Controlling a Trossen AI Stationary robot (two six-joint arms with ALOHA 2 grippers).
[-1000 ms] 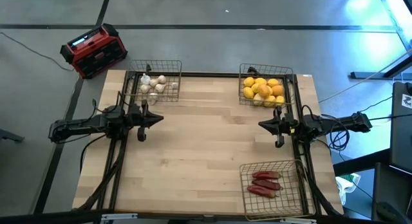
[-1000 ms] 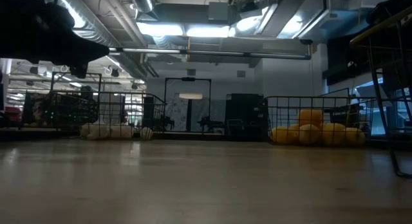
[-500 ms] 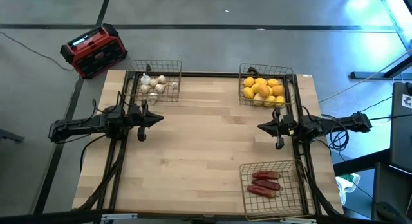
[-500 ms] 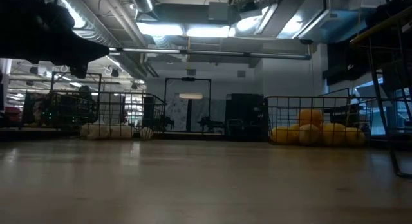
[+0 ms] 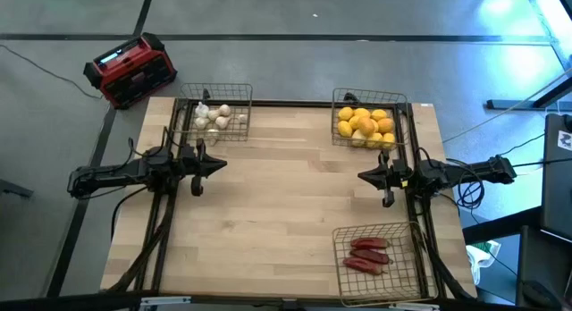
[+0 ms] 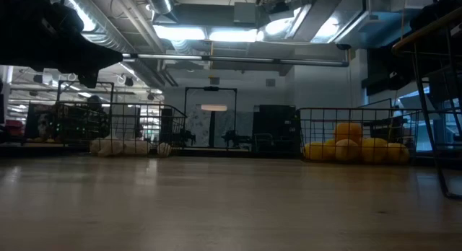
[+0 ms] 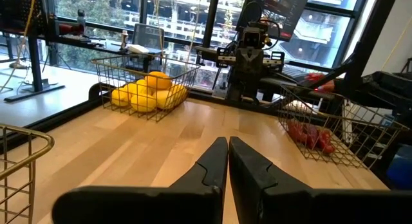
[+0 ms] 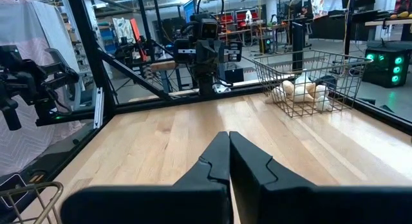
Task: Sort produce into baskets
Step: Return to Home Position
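Wooden table point(image 5: 286, 204) is lying bare ahead of left gripper point(image 7: 228, 141) and right gripper point(image 8: 228, 135), both clenched empty and staying still; produce point(image 5: 365, 125) is sitting sorted in baskets point(image 5: 375, 227).

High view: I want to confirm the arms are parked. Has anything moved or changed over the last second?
Nothing visibly changed. The left gripper and right gripper stay shut and empty near the sides of the table; garlic bulbs, citrus fruits and red chili peppers lie in their wire baskets as before.
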